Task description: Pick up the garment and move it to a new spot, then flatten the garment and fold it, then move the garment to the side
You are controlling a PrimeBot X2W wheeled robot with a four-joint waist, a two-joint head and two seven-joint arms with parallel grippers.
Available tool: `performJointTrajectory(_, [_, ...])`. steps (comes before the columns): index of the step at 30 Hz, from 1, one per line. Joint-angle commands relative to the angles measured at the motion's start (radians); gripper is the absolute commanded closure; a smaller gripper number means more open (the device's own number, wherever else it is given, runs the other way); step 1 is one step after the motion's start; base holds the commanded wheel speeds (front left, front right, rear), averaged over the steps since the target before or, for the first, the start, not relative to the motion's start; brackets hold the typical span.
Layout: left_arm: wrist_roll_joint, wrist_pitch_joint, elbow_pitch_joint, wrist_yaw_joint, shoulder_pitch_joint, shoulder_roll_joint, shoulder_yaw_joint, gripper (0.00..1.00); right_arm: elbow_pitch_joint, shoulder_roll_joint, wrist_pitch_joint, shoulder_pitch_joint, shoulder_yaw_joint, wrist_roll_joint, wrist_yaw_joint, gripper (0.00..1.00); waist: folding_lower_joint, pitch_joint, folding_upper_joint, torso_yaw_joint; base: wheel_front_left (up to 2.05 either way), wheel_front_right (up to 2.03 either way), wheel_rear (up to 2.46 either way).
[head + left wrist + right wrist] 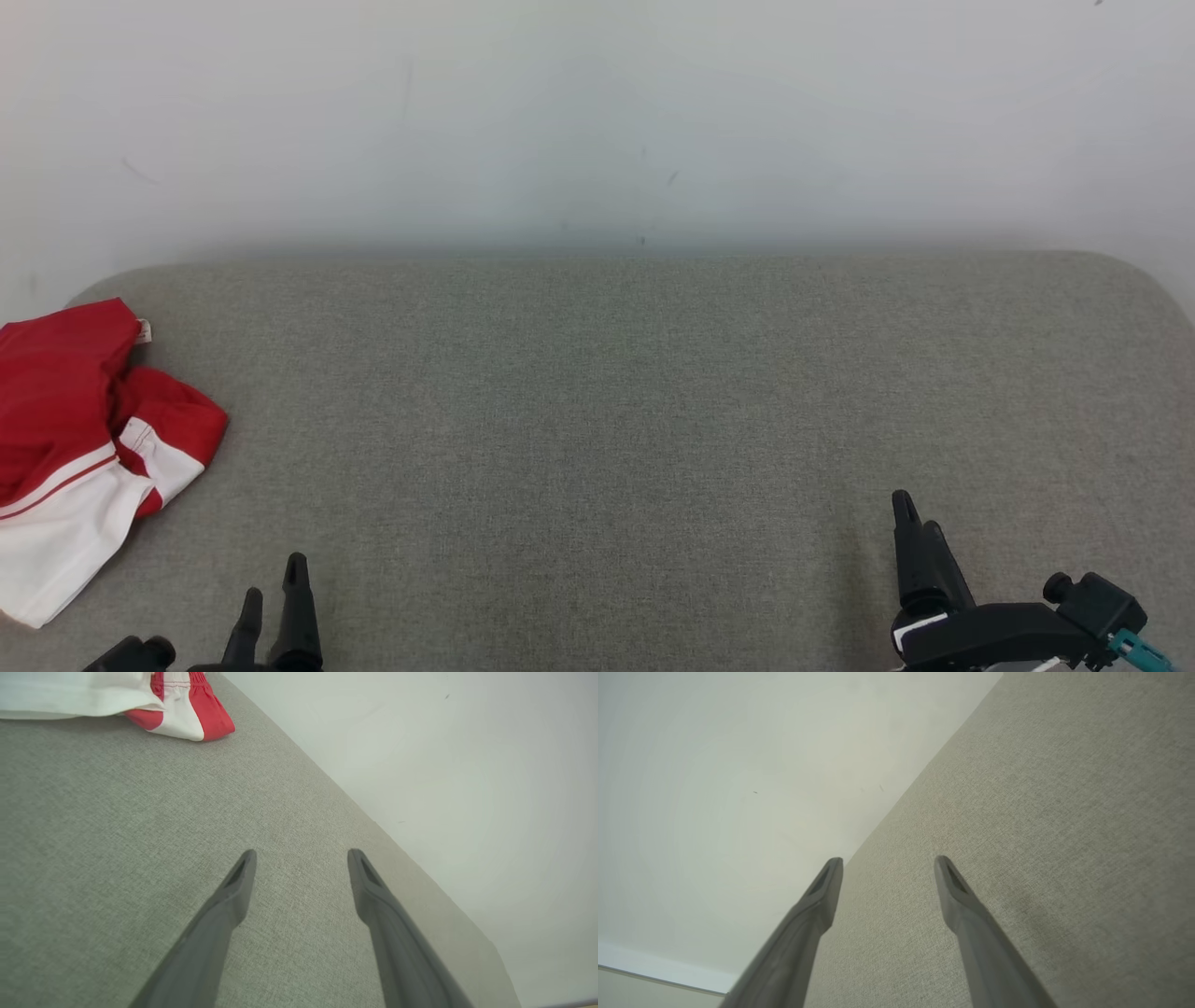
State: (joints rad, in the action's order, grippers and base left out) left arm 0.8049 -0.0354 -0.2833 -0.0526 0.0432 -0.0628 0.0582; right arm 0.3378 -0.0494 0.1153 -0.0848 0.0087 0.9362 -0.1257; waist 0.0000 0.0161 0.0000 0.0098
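From my head camera, the garment [84, 439] lay crumpled, red above and white below, at the far left of the grey worktop [597, 420], running out past the picture's left edge. My left gripper [274, 583] sat low at the bottom left, near the garment but not touching it. My right gripper [920, 541] was at the bottom right, well apart from the cloth. As the garment was bunched and not folded, I judged the pick-up had not yet begun. The left arm was the obvious one to reach with.

Along my left wrist, the left gripper [302, 854] stood with its fingers spread wide and nothing between them, over bare fabric. The garment [187, 709] showed at the top left, a red-and-white lobe nearest me and a flat white panel beyond it. To do this well, I thought I should swing toward that raised lobe, come down on a thick fold rather than on the flat panel, and close on several layers so the cloth would lift in one piece.

Along my right wrist, the right gripper [888, 860] was likewise wide and empty, aimed at the line where the worktop met the pale wall [714, 788]. I judged it best kept clear there, ready to take a second corner for flattening.
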Motion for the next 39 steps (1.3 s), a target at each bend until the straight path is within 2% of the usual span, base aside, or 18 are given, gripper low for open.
performJointTrajectory(1, [-0.045, -0.014, 0.010, 0.005, 0.006, -0.010, -0.011, 0.00, -0.014, 0.000, 0.009, -0.005, -0.003, -0.035, -0.005, 0.00, 0.0000, 0.001, 0.0000, 0.001, 0.00, 0.00, 0.00])
performJointTrajectory(18, [-0.260, -0.074, 0.043, 0.014, 0.002, -0.029, -0.066, 0.00, -0.026, -0.001, 0.019, 0.010, -0.037, -0.302, -0.006, 0.00, 0.0000, -0.004, 0.0000, 0.007, 0.00, 0.00, 0.00])
performJointTrajectory(39, [-0.444, -0.139, 0.022, 0.011, -0.008, -0.028, -0.109, 0.00, -0.005, -0.001, 0.044, 0.025, -0.043, -0.502, -0.006, 0.00, 0.0000, 0.006, 0.0000, 0.004, 0.00, 0.00, 0.00])
